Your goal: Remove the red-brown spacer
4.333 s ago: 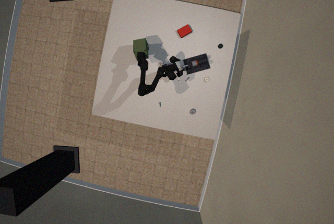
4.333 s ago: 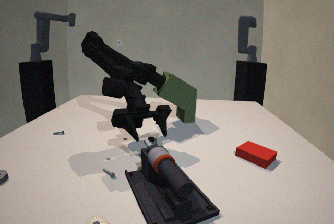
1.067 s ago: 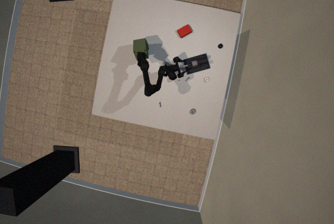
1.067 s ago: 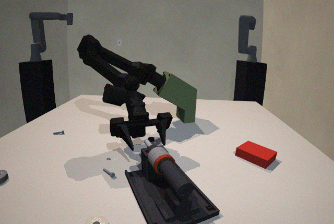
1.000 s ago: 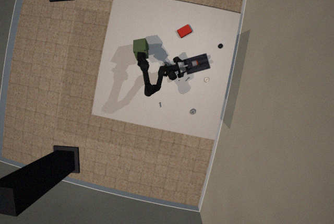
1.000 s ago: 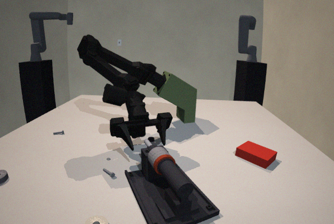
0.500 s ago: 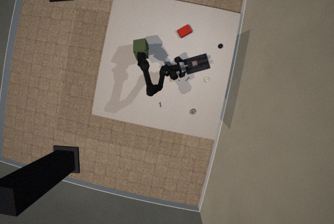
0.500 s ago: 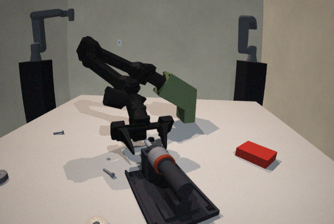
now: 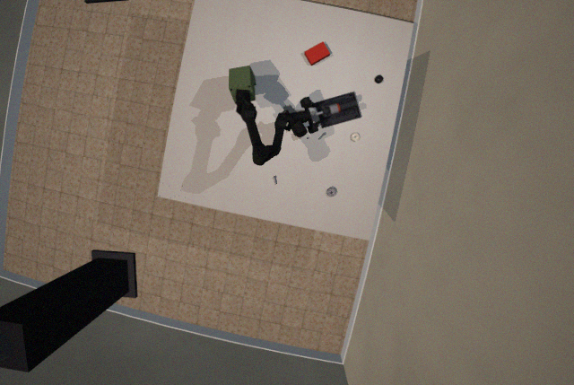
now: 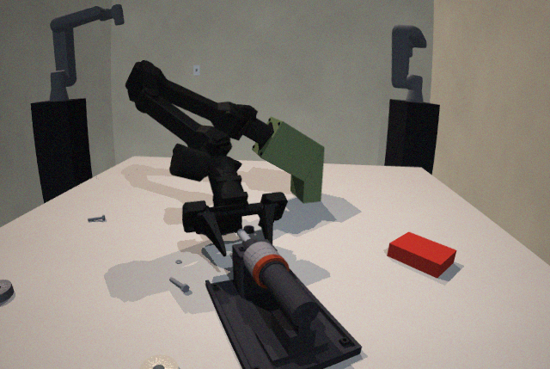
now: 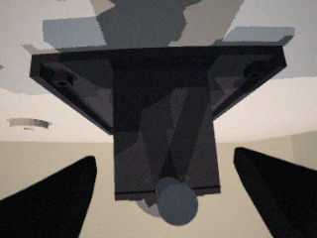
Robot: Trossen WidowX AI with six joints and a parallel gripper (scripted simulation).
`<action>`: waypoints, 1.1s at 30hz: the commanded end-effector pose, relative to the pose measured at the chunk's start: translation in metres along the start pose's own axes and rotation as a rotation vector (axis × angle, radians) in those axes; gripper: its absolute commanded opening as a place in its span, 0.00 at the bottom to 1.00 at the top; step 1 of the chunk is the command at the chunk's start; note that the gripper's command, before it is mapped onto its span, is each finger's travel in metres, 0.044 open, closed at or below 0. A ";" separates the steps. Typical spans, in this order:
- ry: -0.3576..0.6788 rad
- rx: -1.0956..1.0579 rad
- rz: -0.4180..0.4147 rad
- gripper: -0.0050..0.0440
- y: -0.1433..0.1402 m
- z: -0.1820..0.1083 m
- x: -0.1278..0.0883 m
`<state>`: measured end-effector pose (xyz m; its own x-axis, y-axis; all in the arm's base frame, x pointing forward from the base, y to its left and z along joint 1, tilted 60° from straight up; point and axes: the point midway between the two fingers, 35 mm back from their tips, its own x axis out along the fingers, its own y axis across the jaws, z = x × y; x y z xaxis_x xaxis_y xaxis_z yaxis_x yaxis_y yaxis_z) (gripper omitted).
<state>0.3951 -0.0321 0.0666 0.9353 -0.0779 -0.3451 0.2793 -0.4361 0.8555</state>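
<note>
The dark fixture (image 10: 284, 320) lies on the white table, with its big housing block (image 10: 289, 292) and the shaft through it. A red-brown spacer (image 10: 267, 267) sits next to the housing, with a pale spacer (image 10: 256, 255) behind it. The shaft's small round end (image 10: 243, 235) sticks out toward the arm. It also shows in the wrist view (image 11: 176, 201), between the two fingers. My gripper (image 10: 241, 240) is open, one finger on each side of the shaft end and apart from it. In the overhead view the gripper (image 9: 309, 117) is at the fixture's (image 9: 334, 110) left end.
A red block (image 10: 421, 253) lies to the right. The arm's green base (image 10: 293, 158) stands behind. Loose bolts (image 10: 179, 285) (image 10: 96, 218), a washer (image 10: 178, 261) and discs (image 10: 4, 289) (image 10: 159, 362) lie on the table to the left and front. A black disc (image 9: 378, 78) lies near the table's right edge in the overhead view.
</note>
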 end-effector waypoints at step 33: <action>0.001 0.000 0.000 0.10 0.000 0.001 -0.002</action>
<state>0.3945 -0.0322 0.0664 0.9350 -0.0768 -0.3461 0.2805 -0.4368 0.8547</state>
